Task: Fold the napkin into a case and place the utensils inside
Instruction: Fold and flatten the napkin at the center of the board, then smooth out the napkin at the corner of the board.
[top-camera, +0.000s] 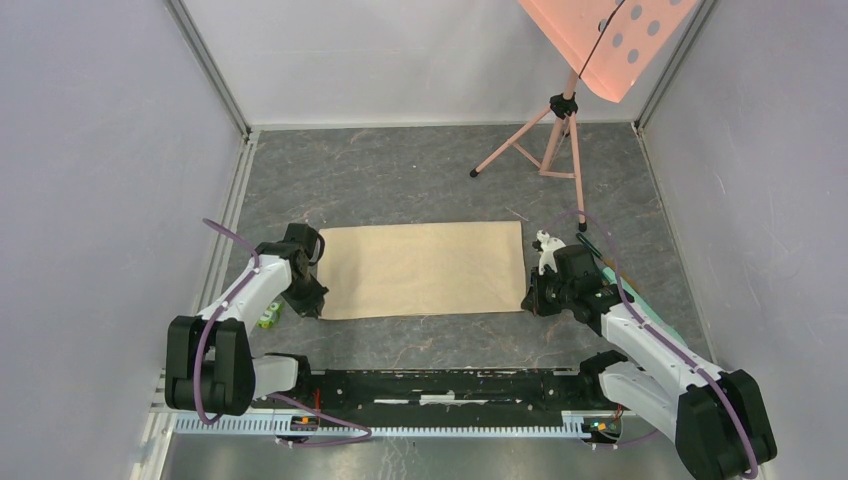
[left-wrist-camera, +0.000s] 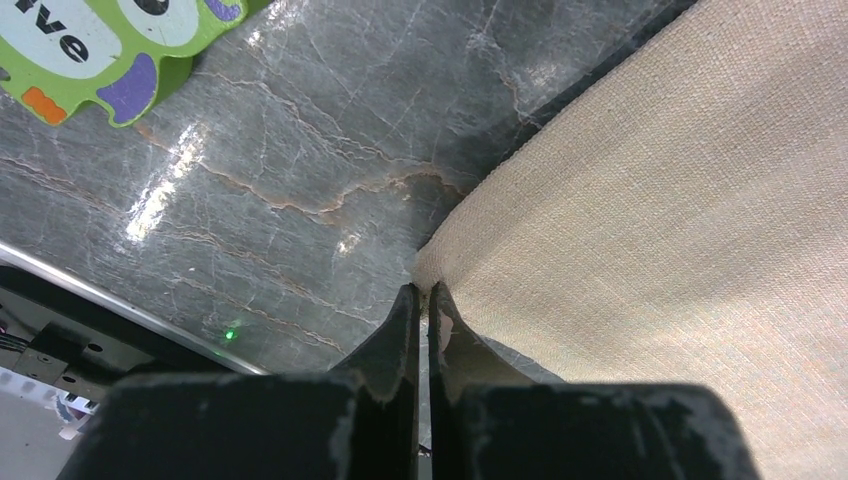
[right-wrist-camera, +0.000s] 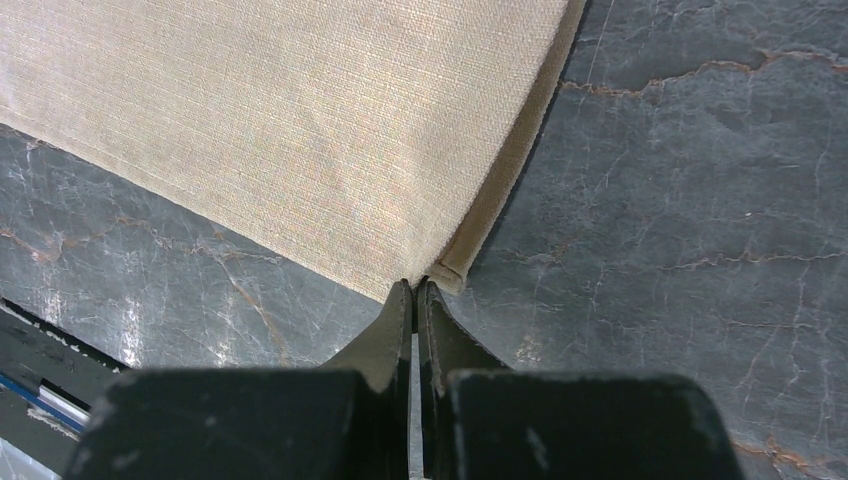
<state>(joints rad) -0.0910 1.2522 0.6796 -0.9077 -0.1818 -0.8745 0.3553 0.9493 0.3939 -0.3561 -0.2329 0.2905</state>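
Pinching near corners of napkin (top-camera: 423, 268) on grey marbled table (top-camera: 400, 180); left gripper (top-camera: 314, 306) clamped tight on near-left corner, fingertips (left-wrist-camera: 408, 305) pressed together over hem; right gripper (top-camera: 528, 300) clamped likewise on near-right corner; napkin lies flat between them as wide beige rectangle, doubled edge showing at right; green toy (top-camera: 268, 318) just beside left gripper; pink tripod (top-camera: 548, 140) far right.

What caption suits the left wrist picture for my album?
Left pincer pinching a corner of the beige napkin on a grey marbled table, green toy nearby.
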